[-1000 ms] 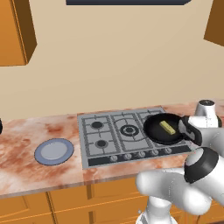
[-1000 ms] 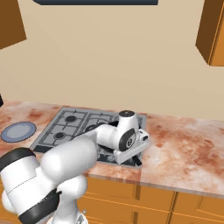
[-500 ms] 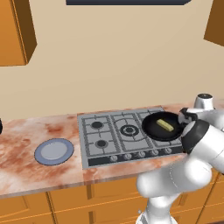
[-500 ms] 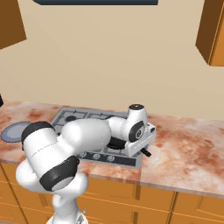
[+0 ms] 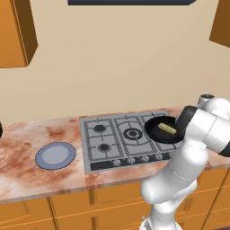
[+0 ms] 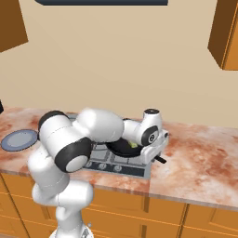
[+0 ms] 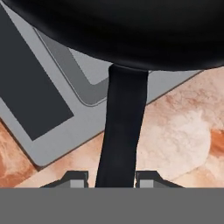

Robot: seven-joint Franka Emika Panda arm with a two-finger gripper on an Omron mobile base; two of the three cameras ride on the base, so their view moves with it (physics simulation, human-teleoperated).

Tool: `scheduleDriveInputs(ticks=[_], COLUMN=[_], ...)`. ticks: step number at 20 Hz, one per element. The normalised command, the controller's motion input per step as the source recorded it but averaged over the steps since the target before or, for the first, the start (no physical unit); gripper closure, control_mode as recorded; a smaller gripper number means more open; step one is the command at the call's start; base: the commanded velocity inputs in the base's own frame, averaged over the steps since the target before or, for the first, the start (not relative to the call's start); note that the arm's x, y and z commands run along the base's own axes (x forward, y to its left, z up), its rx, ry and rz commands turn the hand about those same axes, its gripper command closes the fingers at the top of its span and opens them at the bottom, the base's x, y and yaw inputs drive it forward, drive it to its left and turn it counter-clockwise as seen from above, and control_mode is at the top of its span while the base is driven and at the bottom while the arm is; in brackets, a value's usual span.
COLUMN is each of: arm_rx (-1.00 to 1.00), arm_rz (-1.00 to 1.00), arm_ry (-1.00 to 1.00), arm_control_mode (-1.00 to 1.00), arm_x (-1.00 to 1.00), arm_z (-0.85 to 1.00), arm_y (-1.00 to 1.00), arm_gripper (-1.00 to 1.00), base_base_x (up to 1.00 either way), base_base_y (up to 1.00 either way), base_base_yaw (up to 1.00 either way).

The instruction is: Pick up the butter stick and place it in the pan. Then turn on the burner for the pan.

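The black pan (image 5: 162, 130) sits on the stove's right front burner, and the pale-yellow butter stick (image 5: 167, 129) lies inside it. From the right base the pan (image 6: 122, 148) and a bit of the butter stick (image 6: 134, 145) show behind my forearm. My gripper (image 7: 113, 179) is at the pan's dark handle (image 7: 121, 131). In the hand view the handle runs down between the two fingertips (image 7: 78, 178), and I cannot tell whether they touch it. The pan's rim (image 7: 131, 35) spans the top of that view.
The grey stove (image 5: 108, 139) has a row of knobs (image 5: 134, 159) along its front edge. A blue-grey plate (image 5: 55, 155) lies on the marbled counter left of it. My white arm crosses the stove's right end, and bare counter (image 6: 200, 158) lies to the right.
My hand has shifted slightly right, still at the pan's handle at the stove's right edge. The butter stick has stayed in the pan.
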Motion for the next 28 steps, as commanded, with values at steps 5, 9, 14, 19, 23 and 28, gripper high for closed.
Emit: scheduleDriveInputs(ticks=[5,9,14,19,23,28], arm_rx=[0.00,0.00,0.00,-0.01,0.00,0.03], arm_rz=[0.10,0.08,0.05,0.01,-0.11,-0.25], arm_ry=[0.00,-0.05,-0.07,-0.03,0.00,0.00], arm_control_mode=[-1.00,-1.00,-1.00,-1.00,-1.00,-1.00], arm_x=[0.02,0.00,-0.11,-0.18,-0.11,-0.34], arm_z=[-0.31,-0.01,0.27,0.41,0.16,0.00], arm_y=[-0.05,0.00,0.01,0.37,0.86,0.71], arm_gripper=[-1.00,-1.00,-1.00,-1.00,-1.00,-1.00], base_base_x=[0.00,0.00,0.00,0.00,0.00,0.00], base_base_y=[0.00,0.00,0.00,0.00,0.00,0.00], base_base_yaw=[0.00,0.00,0.00,0.00,0.00,0.00])
